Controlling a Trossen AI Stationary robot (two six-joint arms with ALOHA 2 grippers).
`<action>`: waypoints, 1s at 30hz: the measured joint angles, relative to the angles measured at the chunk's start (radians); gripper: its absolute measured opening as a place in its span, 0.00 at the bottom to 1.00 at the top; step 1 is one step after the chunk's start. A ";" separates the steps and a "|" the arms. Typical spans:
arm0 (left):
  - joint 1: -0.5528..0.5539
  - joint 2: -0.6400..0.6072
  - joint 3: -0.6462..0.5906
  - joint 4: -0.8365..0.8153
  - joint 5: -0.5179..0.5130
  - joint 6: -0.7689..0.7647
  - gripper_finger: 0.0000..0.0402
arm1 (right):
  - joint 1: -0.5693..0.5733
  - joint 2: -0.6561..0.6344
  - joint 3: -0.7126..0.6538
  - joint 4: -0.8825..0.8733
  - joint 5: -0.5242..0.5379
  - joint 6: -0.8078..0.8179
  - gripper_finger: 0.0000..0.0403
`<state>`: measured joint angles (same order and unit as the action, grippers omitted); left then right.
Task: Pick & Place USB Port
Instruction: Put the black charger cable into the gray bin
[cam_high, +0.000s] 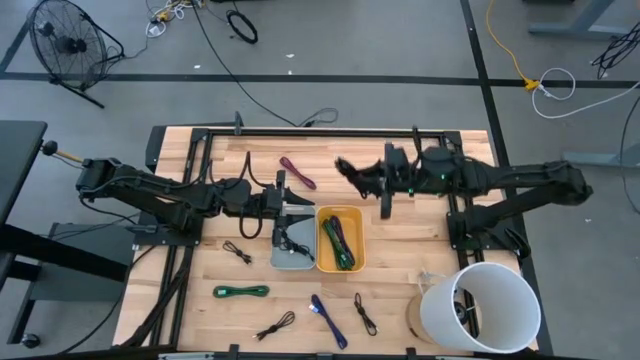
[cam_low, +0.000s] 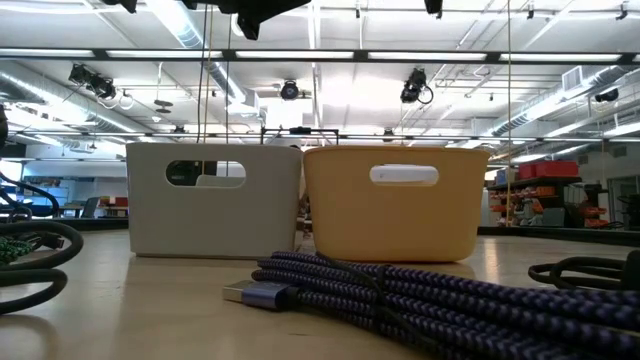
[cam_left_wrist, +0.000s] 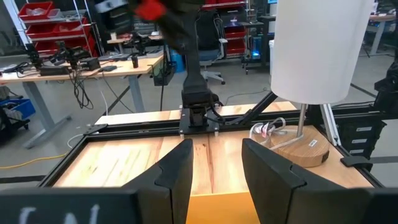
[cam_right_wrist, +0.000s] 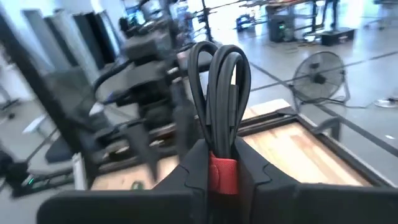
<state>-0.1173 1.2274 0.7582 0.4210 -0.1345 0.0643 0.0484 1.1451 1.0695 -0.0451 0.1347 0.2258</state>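
My right gripper (cam_high: 372, 180) hovers over the far middle of the table, beyond the yellow bin (cam_high: 340, 238), shut on a bundled black cable (cam_high: 350, 170). In the right wrist view the gripper (cam_right_wrist: 222, 163) has the cable's loops (cam_right_wrist: 219, 93) standing out past its fingers. My left gripper (cam_high: 296, 207) is open and empty at the far rim of the grey bin (cam_high: 290, 248). In the left wrist view its fingers (cam_left_wrist: 214, 168) stand apart over the yellow bin's rim (cam_left_wrist: 217, 208). The yellow bin holds green and purple cables, and the grey bin holds a black one. My right gripper pinches the black cable bundle between its two fingers at the end wrapped with a red band (cam_right_wrist: 222, 171). The fingers come level from the table's right side. The bundle is lifted clear of the table, with its loops jutting out beyond the fingertips toward the left.
Loose cables lie on the table: maroon (cam_high: 297, 172), black (cam_high: 237, 252), green (cam_high: 241, 291), black (cam_high: 275, 326), blue braided (cam_high: 327, 320) and black (cam_high: 365, 313). A white lamp shade on a wooden base (cam_high: 480, 305) stands at the near right corner. Black frame rails border the table.
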 joint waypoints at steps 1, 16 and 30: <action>0.000 0.000 0.000 0.000 0.000 0.000 0.35 | 0.023 0.008 0.000 0.003 0.019 -0.004 0.08; 0.000 0.000 0.000 0.037 0.000 0.000 0.35 | 0.179 0.204 0.000 0.124 0.213 -0.049 0.08; 0.000 0.000 0.000 0.051 0.023 -0.001 0.35 | 0.170 0.307 0.000 0.261 0.156 -0.093 0.08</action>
<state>-0.1177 1.2274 0.7582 0.4723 -0.1119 0.0630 0.2182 1.4517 1.0695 0.2157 0.2907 0.1328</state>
